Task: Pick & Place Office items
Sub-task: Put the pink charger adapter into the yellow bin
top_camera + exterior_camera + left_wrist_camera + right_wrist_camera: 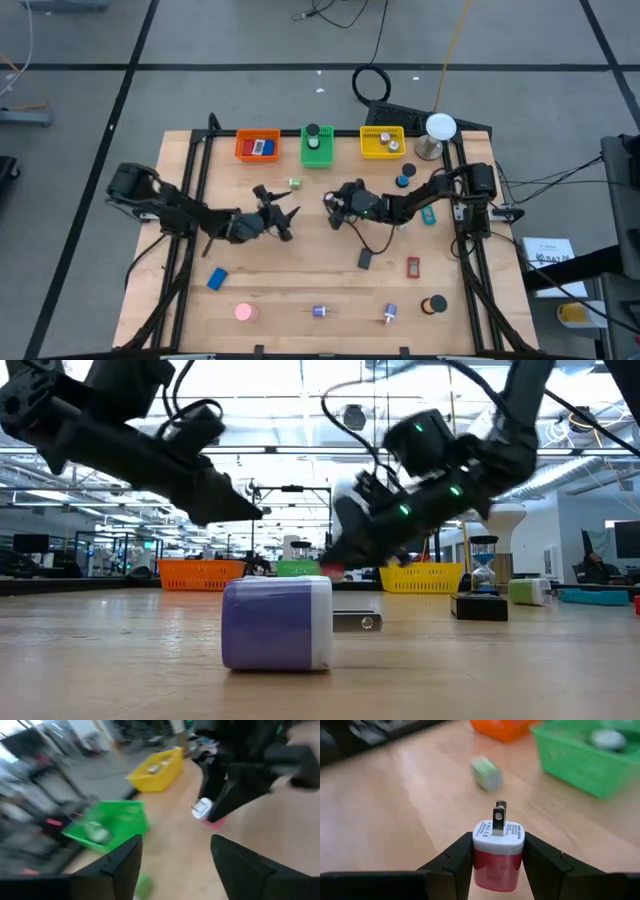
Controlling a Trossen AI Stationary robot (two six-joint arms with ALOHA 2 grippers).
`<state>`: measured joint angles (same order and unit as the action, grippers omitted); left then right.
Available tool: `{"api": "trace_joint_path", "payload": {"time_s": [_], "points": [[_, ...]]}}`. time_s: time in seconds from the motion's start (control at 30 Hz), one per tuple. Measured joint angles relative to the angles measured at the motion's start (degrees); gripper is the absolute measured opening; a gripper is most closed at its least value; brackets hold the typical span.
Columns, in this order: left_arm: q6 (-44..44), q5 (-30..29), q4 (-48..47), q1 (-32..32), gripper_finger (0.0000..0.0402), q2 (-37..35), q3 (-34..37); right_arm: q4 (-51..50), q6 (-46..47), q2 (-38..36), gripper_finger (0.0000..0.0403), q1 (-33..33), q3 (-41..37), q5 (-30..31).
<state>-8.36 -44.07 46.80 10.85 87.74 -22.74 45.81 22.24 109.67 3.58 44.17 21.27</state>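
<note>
My right gripper [335,203] hovers over the table's middle, shut on a small red plug adapter [497,870] with a white face and two metal prongs. My left gripper [285,218] is open and empty just to its left, with its fingers [125,862] spread wide. The right gripper and the adapter [202,810] show ahead of it. Loose items lie flat on the wood: a green piece [295,183], a blue block [217,278], a pink round piece [245,312], a purple-and-white adapter [278,622], a black block [366,259] and a red piece [413,266]. My right gripper pinches the adapter's red body [497,877] between its two fingers [462,857], one on each side. The white face [498,834] and the prongs point forward, away from the wrist. The fingers come from the table's right, slanting down. The adapter is lifted clear of the table.
Orange [258,146], green [317,146] and yellow [382,142] bins line the far edge. The white-domed stand [440,128] is at the far right corner. Another small adapter [390,313], a black round piece [433,305] and a teal piece [428,215] lie to the right.
</note>
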Motion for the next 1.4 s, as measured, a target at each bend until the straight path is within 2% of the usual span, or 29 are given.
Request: {"api": "trace_joint_path", "payload": {"time_s": [0.13,0.37,0.9,1.13,1.23,1.4], "points": [[7.3,10.0,1.7,-2.6,0.0198,-2.9,3.8,4.6,-1.8,-0.1,0.0139,-1.2,-3.0,3.0],[10.6,16.7,7.7,-4.8,0.0133,-3.1,6.4,4.4,-3.7,-0.1,0.014,-2.1,-4.7,4.5],[10.9,17.3,7.5,-4.9,0.0038,-3.0,6.5,4.1,-4.6,0.0,0.0143,-2.1,-7.1,5.8],[11.1,17.2,7.6,-4.9,0.0006,-3.0,7.1,3.4,-4.9,0.0,0.0185,-2.2,-7.1,5.8],[11.1,17.2,9.4,-4.9,0.0004,-3.0,8.6,1.7,-4.9,0.0,0.0201,-2.4,-7.1,5.8],[11.6,17.2,18.1,-5.0,0.0019,-3.0,13.3,0.0,-4.9,-1.4,0.0218,-3.5,-7.1,5.7]]}}
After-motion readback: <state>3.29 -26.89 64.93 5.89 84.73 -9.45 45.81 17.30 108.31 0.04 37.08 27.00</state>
